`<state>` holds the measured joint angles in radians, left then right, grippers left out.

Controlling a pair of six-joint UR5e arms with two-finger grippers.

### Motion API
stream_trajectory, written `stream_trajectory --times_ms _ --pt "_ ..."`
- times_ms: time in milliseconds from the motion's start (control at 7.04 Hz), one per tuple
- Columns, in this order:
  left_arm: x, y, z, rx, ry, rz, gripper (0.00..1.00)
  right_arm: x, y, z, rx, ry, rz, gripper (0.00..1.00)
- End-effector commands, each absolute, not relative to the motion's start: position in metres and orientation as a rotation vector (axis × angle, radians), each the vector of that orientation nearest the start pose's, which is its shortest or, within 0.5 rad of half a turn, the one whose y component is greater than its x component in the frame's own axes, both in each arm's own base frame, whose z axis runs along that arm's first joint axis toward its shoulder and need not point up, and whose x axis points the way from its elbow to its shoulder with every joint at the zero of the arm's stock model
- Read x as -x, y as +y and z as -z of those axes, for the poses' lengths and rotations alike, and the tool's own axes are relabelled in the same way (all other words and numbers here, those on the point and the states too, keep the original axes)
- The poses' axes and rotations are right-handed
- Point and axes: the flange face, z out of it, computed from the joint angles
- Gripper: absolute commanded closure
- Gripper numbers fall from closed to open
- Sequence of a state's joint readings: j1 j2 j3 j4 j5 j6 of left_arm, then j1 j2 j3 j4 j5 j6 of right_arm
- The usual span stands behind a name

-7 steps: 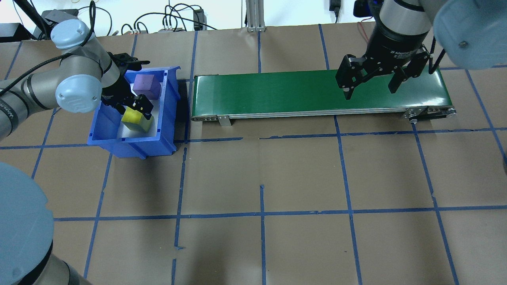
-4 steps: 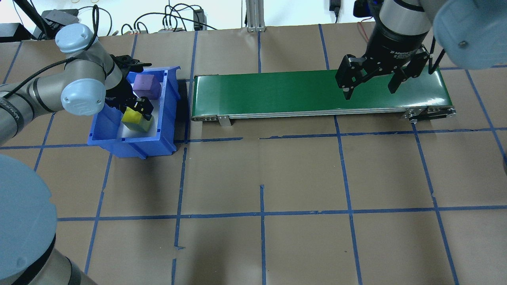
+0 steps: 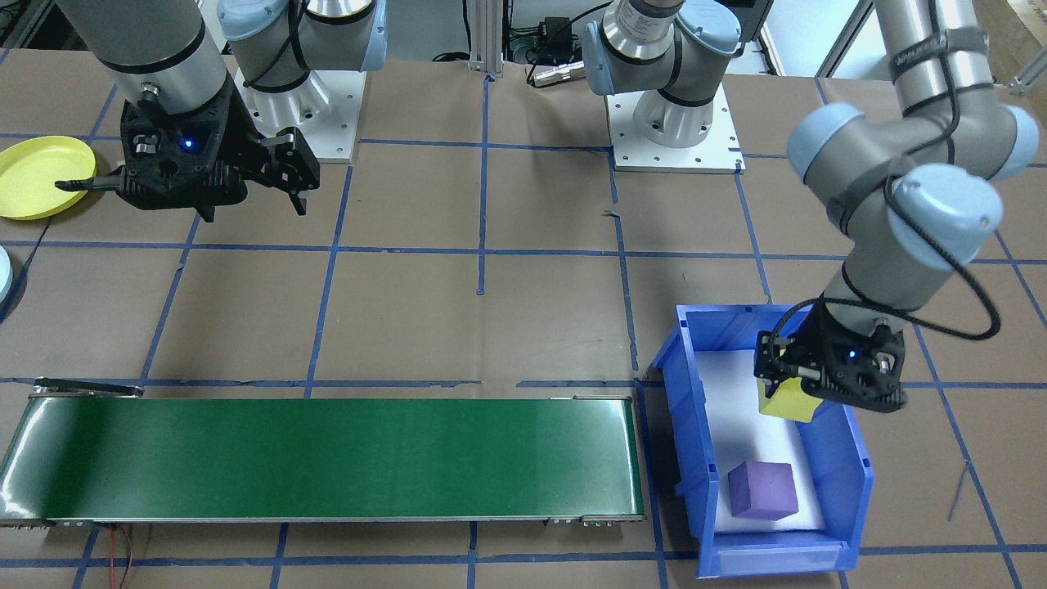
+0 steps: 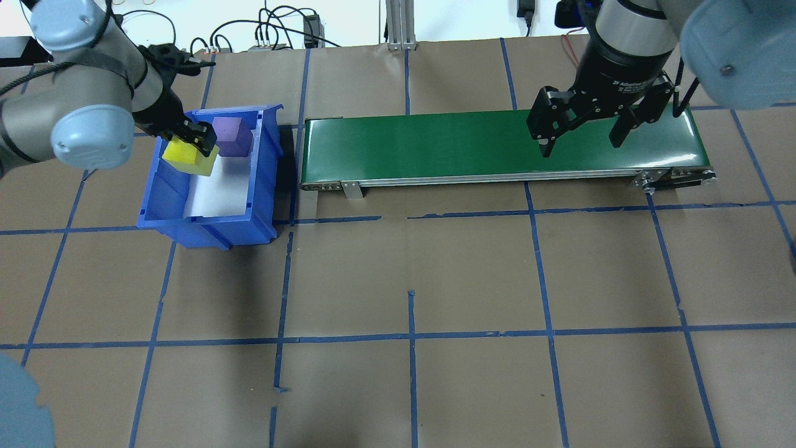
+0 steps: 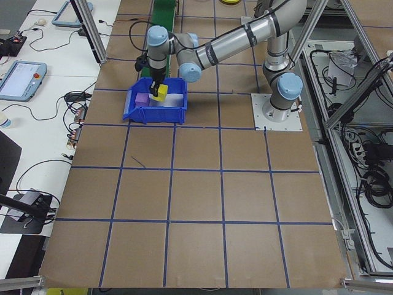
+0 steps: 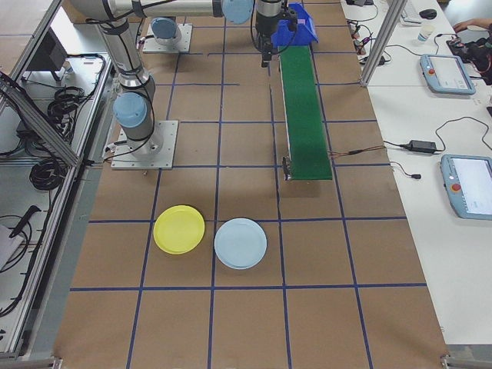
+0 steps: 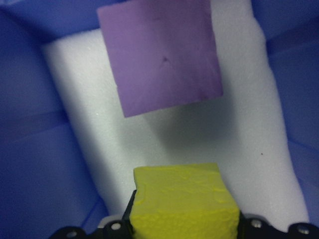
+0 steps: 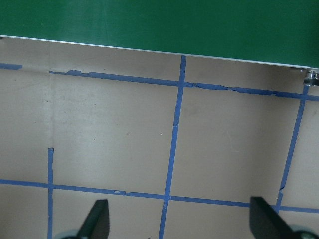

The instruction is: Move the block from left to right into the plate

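My left gripper (image 4: 198, 144): clamped on the yellow block (image 4: 189, 157), upper left, above the blue bin (image 4: 205, 227).
My right gripper (image 4: 581, 134): fingers apart, upper right, over the table beside the green belt (image 4: 423, 146).

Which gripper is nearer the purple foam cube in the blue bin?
Left. The left gripper holds a yellow foam cube over the other end of the bin from the purple foam cube; the right gripper hangs beyond the green conveyor.

Yellow block (image 7: 182, 199): lower faces hidden by the left end effector (image 7: 184, 226), itself cut off at the bottom edge. Yellow plate (image 3: 37, 176): clipped by the left edge in the front-facing view. Right end effector (image 8: 177, 219): only two finger tips are shown at the bottom edge. Purple block (image 5: 142, 98): too small for detail in the left view.
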<state>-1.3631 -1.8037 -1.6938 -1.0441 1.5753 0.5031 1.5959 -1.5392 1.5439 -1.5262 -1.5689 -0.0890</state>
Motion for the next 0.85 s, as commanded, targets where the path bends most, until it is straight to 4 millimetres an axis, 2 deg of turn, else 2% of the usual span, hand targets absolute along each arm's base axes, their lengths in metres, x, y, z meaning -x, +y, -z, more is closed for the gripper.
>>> stream_trajectory --times_ms 0,142,284,426,568,711 --pt "0.035 -0.546 -0.44 -0.48 3.014 0.322 0.64 -0.146 -0.497 -0.478 0.178 3.131 -0.084 0.0" --pt "0.061 -0.541 -0.435 -0.498 3.03 0.31 0.64 -0.146 -0.496 -0.478 0.178 3.131 -0.086 0.0" --pt "0.097 -0.536 -0.425 -0.382 3.078 0.289 0.64 -0.146 -0.496 -0.478 0.178 3.131 -0.086 0.0" --pt "0.146 -0.527 -0.399 -0.346 3.108 0.231 0.64 -0.146 -0.496 -0.478 0.178 3.131 -0.086 0.0" --pt "0.186 -0.525 -0.381 -0.285 3.128 0.244 0.66 -0.146 -0.496 -0.478 0.178 3.131 -0.086 0.0" --pt "0.204 -0.536 -0.361 -0.273 3.132 0.282 0.66 -0.145 -0.496 -0.475 0.175 3.13 -0.094 0.0"
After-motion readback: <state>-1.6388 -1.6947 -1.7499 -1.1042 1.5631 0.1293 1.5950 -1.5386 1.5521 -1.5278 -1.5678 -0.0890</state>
